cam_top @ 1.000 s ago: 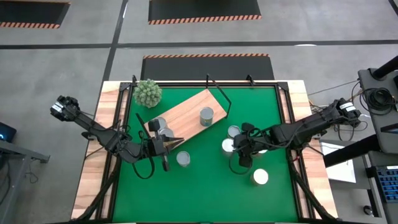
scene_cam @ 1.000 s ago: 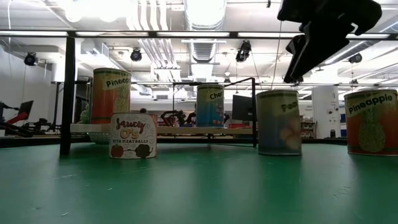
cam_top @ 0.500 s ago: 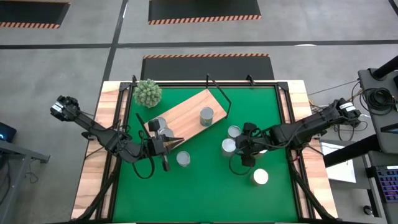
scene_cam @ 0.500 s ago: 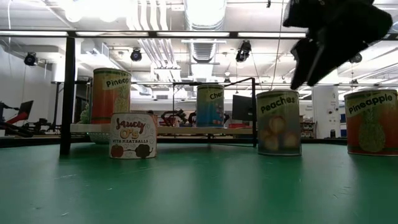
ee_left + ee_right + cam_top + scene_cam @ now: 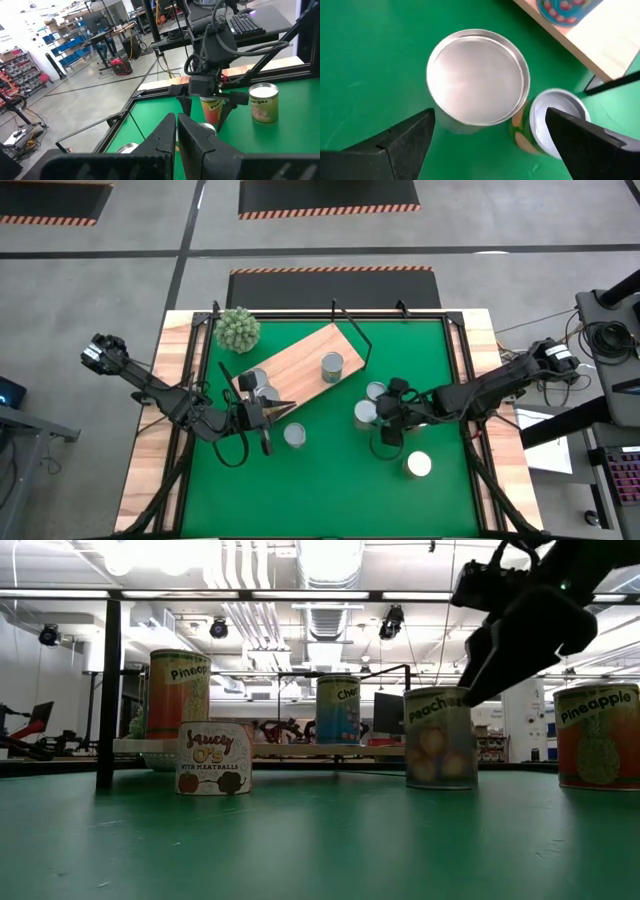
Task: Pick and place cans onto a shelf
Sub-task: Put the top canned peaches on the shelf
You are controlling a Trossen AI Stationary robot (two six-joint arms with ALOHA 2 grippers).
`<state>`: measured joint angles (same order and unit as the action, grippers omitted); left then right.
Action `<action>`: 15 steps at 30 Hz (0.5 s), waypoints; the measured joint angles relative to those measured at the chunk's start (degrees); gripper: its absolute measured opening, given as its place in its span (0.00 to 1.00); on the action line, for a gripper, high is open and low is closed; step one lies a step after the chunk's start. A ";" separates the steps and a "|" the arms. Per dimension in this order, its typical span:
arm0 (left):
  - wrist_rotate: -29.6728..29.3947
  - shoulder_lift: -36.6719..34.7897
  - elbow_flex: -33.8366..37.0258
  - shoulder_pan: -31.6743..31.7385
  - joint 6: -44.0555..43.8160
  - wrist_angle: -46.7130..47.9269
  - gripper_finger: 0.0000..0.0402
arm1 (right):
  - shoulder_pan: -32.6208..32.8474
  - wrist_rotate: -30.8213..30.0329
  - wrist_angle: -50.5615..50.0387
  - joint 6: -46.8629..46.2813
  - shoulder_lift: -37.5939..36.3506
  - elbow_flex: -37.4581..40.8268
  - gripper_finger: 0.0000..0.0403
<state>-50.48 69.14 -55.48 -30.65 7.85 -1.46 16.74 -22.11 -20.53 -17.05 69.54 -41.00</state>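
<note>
One Peaches can (image 5: 440,737) upright, axis vertical

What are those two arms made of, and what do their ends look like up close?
Both arms are thin, dark, jointed rods with black cables looped along them. The left pincer ends in two flat black fingers. The right pincer has two blunt, wedge-shaped matte black fingers. No markings are visible on them.

Left gripper (image 5: 177,131) fingers pressed together, right gripper (image 5: 206,100) beyond over a can (image 5: 212,109), peach-labelled can (image 5: 263,102) beside it
</note>
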 joint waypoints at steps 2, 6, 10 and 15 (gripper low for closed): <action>0.00 0.00 0.00 0.00 -0.34 -0.07 0.00 | -0.29 0.05 2.89 0.38 0.00 1.19 0.91; 0.01 0.00 0.00 0.00 -1.22 -0.20 0.00 | -0.65 0.09 7.58 1.29 0.00 3.87 0.91; 0.02 0.00 0.00 0.00 -2.83 -0.53 0.00 | -0.68 1.07 14.62 2.53 0.26 6.18 0.91; 0.00 0.19 0.00 0.00 -4.05 -4.81 0.00 | -1.11 1.07 19.80 5.38 0.76 7.42 0.88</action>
<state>-50.48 69.34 -55.48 -30.65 3.80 -6.27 15.63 -21.04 -0.72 -11.67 70.30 -33.58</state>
